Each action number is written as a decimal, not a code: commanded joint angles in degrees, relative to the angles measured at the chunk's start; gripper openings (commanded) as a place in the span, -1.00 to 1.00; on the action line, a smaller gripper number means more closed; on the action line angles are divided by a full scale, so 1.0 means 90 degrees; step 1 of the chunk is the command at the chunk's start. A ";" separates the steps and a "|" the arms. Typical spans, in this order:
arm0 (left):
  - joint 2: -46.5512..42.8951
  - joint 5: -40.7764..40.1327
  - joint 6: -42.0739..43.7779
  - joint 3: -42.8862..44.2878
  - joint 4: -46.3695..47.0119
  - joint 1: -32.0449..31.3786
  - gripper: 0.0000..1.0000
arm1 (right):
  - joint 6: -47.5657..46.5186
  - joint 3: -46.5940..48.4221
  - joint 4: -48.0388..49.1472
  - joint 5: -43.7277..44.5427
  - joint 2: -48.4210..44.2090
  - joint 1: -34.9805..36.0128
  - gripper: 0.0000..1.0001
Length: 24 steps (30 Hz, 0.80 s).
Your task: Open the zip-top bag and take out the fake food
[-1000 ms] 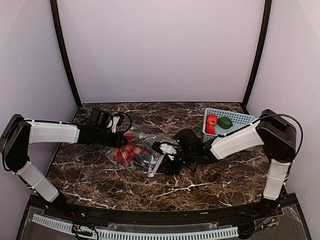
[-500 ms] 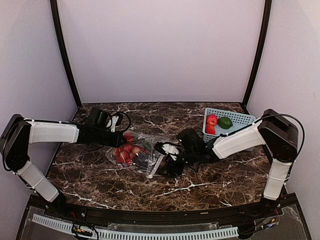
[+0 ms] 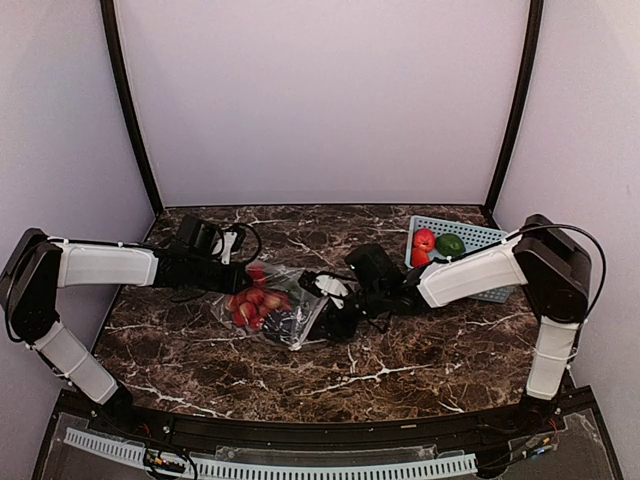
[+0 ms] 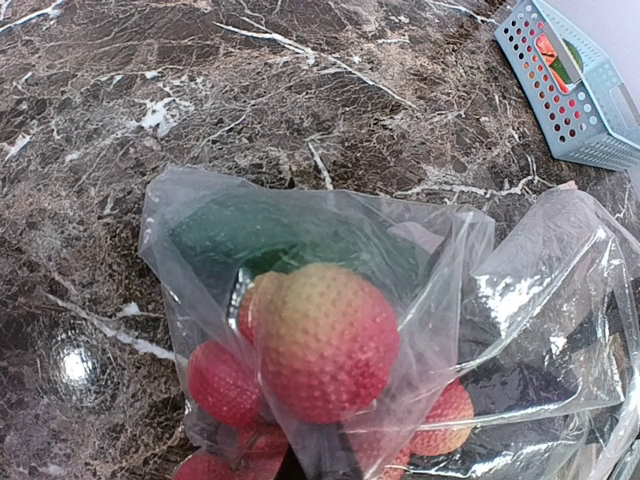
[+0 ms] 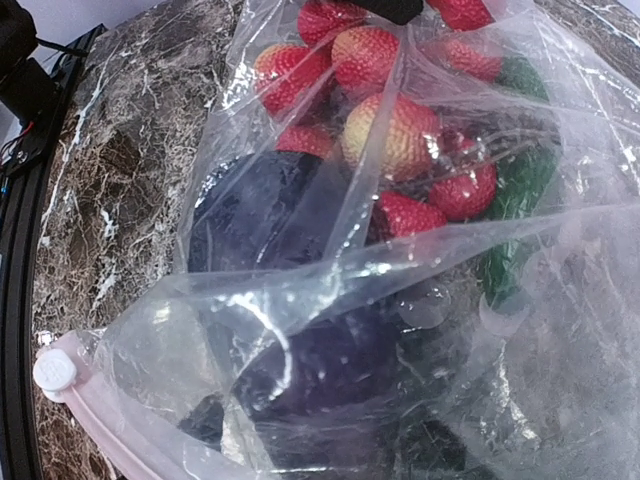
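The clear zip-top bag (image 3: pixel 285 318) lies mid-table, holding fake food: red strawberries (image 3: pixel 255 300), a green piece (image 4: pixel 290 235) and dark purple pieces (image 5: pixel 250 215). My left gripper (image 3: pixel 243 283) is shut on the bag's far-left end; bunched plastic runs down into it in the left wrist view (image 4: pixel 340 465). My right gripper (image 3: pixel 328 312) is pushed into the bag's right end. In the right wrist view its dark fingertips (image 5: pixel 205 422) show apart through the plastic, with a purple piece (image 5: pixel 330 360) between them. The bag's pale zip strip with a white slider (image 5: pixel 55 370) lies at the lower left.
A light blue perforated basket (image 3: pixel 485 238) stands at the back right with a red fruit (image 3: pixel 424 241) and a green fruit (image 3: pixel 450 245) in it. It also shows in the left wrist view (image 4: pixel 575 100). Purple walls surround the marble table.
My right gripper has moved slightly up and away from me, and the bag looks about the same. The left arm has held still.
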 commanded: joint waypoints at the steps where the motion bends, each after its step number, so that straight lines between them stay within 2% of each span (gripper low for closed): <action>1: -0.0004 0.0049 0.0058 0.0061 -0.0052 0.0039 -0.98 | -0.0153 0.0118 -0.0107 -0.0167 0.0301 -0.0098 0.18; 8: 0.0014 0.0048 0.0055 0.0062 -0.0053 0.0039 -0.99 | -0.0353 0.0281 -0.0229 -0.0212 0.0714 -0.0143 0.20; 14: -0.0009 -0.0029 0.0090 0.0082 -0.0099 0.0039 -0.98 | -0.0337 0.0160 -0.0190 -0.0163 0.0512 -0.0161 -0.22; 24: 0.0019 -0.0135 0.0060 0.0045 -0.0099 0.0043 -0.98 | -0.0349 -0.0420 -0.0459 0.0175 -0.0439 -0.0314 -0.37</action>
